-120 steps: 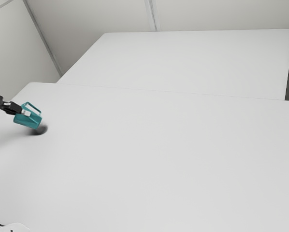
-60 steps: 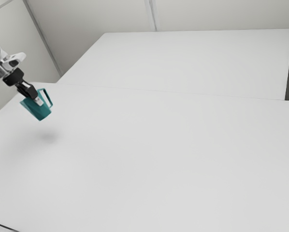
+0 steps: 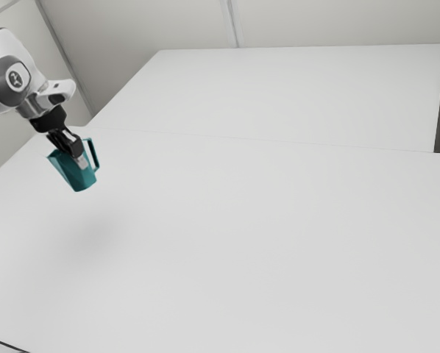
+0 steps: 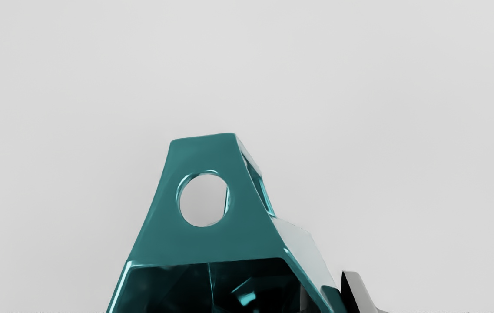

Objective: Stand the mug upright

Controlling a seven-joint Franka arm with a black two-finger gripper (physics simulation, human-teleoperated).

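Exterior view: the arm [image 3: 10,73] is reaching in from the view's left, and its gripper [image 3: 81,159] is holding the mug [image 3: 74,175] up in the air over the table [image 3: 242,235]. The fingers are pinching the mug by its rim, one of them pressing on the side that is facing the camera. The mug is leaning, its base pointing down and toward the exterior view's right, its mouth opening up toward the view's left, close under the gripper. Its handle [image 3: 95,154] is sticking out toward the exterior view's right, standing clear of the fingers. A soft shadow [image 3: 95,235] is lying on the table below, well apart from the mug's base. Behind the table, a white panel [image 3: 279,95] is stretching across. In the wrist view, the mug's dark mouth [image 4: 212,289] is facing the camera, and the top of the handle, having a round hole through it, is extending away from the mouth. One fingertip [image 4: 359,293] is sitting against the outside of the mug's wall.
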